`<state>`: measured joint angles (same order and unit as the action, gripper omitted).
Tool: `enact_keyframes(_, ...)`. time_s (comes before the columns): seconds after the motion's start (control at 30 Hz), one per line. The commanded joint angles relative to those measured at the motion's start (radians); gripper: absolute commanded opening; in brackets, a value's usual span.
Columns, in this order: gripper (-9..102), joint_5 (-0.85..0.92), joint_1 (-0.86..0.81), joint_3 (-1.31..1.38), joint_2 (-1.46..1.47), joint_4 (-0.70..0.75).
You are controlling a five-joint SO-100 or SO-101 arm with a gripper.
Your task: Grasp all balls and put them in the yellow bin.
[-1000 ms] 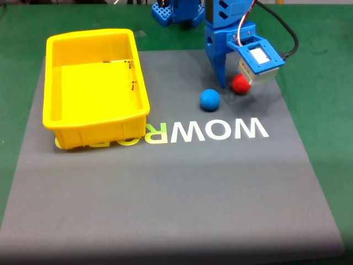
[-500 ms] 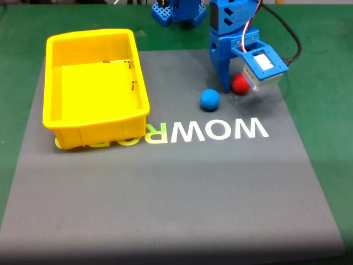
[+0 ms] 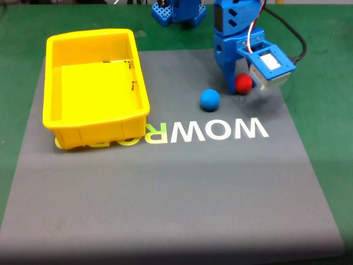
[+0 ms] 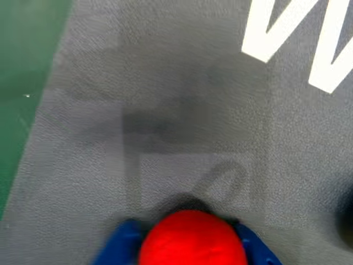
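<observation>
So the blue hand [image 3: 241, 90] is down at the grey mat [image 3: 165, 193] in the fixed view, sitting around 1 o'clock from the middle of the mat, with the red ball [image 3: 243, 83] tucked right between its fingers. The wrist view backs this up: the red ball [image 4: 192, 238] sits at 6 o'clock in the frame with a blue finger [image 4: 118, 249] pressed against it on either side, so the hand is closed down to ball width and gripping it. Can't tell if the ball is off the mat or resting on it.

The blue ball [image 3: 209, 99] is loose on the mat, just beside the hand at roughly its 8 o'clock, not touching it, just above the white "WOW" lettering [image 3: 220, 130].

The yellow bin [image 3: 55, 83] stands upright over at 9 to 10 o'clock on the mat, well apart from both balls, with its near edge covering part of the lettering. Green desk [image 3: 325, 83] shows all around the mat.
</observation>
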<state>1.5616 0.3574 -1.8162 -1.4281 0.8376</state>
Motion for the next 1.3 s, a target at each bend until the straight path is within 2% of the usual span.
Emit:
enact_keyframes(0.0,0,-0.008,-0.005,0.046,-0.02,-0.006)
enact_keyframes(0.4,0,-0.002,-0.008,0.055,-0.089,-0.003)
enact_keyframes(0.7,0,0.026,-0.043,0.232,-0.227,0.038)
enact_keyframes(0.9,0,0.081,-0.179,0.299,-0.267,0.04)
enact_keyframes(1.27,0,0.216,-0.56,0.301,-0.29,0.04)
